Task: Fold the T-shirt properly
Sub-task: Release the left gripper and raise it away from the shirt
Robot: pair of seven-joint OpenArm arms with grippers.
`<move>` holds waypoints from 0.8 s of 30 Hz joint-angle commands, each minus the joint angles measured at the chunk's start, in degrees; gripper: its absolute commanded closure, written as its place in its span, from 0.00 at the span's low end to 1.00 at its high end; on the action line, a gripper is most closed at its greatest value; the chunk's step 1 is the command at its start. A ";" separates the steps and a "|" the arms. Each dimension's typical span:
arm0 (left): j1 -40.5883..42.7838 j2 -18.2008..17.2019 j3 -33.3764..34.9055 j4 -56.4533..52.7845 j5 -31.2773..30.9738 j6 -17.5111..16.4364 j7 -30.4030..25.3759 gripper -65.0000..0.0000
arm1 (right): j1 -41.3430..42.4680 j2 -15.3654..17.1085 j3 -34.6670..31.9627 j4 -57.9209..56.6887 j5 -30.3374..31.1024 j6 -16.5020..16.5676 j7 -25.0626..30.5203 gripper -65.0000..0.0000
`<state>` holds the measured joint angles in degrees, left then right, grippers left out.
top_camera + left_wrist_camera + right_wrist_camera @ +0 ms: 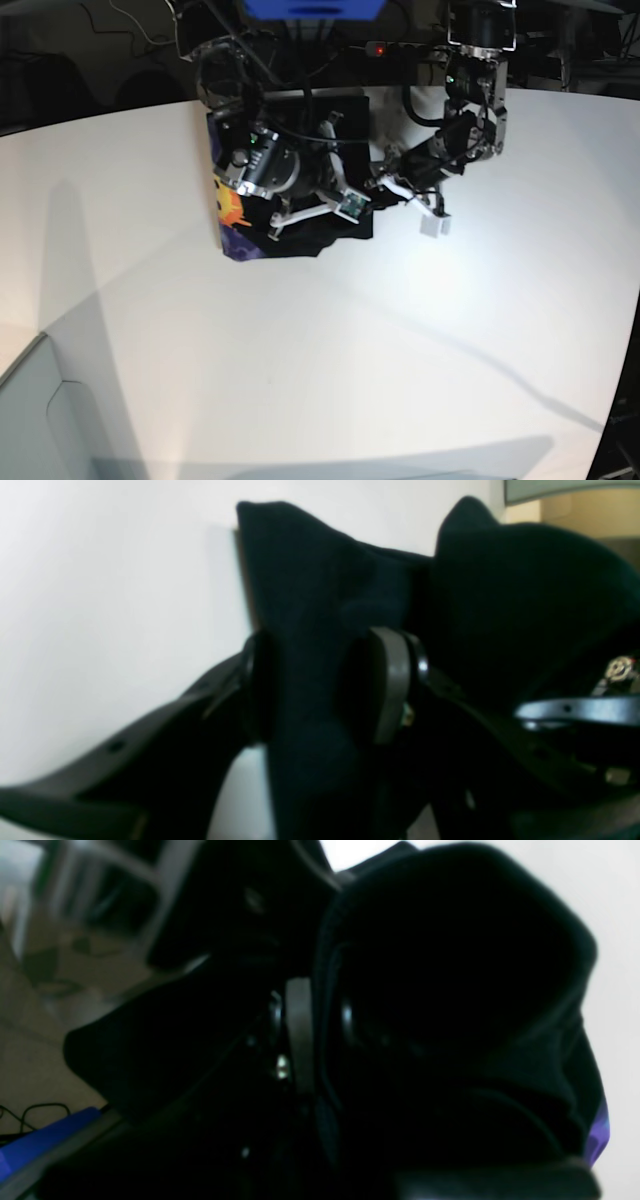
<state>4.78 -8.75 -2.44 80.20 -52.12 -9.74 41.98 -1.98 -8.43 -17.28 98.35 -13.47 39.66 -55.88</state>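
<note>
The black T-shirt (300, 232) lies bunched at the far middle of the white table (330, 350). An orange-and-purple graphic (231, 212) shows at its left edge. In the left wrist view my left gripper (325, 685) is part open around a thick upright fold of the T-shirt (310, 580), with cloth filling the gap between both fingers (392, 680). In the right wrist view my right gripper (322, 1030) is shut on a thin edge of the T-shirt (450, 965), which drapes over the right finger. A purple patch (597, 1135) peeks out low on the right. Both arms meet over the shirt.
The right arm (262, 160) covers the shirt's left half. The left arm (455, 140) reaches in from the back right. A blue box (312, 8) and cables sit behind the table's far edge. The table's corner drops off at the lower left (40, 340).
</note>
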 commanded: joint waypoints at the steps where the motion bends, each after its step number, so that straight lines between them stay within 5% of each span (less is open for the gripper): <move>1: 0.02 -0.43 -0.33 0.54 1.00 0.46 0.53 0.58 | 0.62 -0.57 -0.08 0.78 0.77 0.34 1.42 0.99; 6: 2.65 -1.58 -5.69 5.91 0.91 0.46 0.71 0.58 | 0.97 -0.57 -0.17 0.69 0.60 0.34 1.15 0.90; 12: 5.99 -3.25 -15.80 13.91 0.91 0.46 5.28 0.58 | 0.70 -0.57 -0.17 1.57 0.77 0.34 1.06 0.44; 15: 7.84 -2.98 -24.77 15.66 0.91 0.29 8.35 0.58 | 0.00 -0.57 -0.08 6.23 0.77 0.34 1.06 0.31; 24: 8.28 -2.98 -42.79 15.84 0.91 0.02 14.42 0.58 | -2.99 -0.50 6.16 19.94 0.77 0.34 0.98 0.30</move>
<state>13.26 -11.09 -45.04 95.15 -50.17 -9.26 56.84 -5.28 -8.58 -10.76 117.38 -13.13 39.64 -55.83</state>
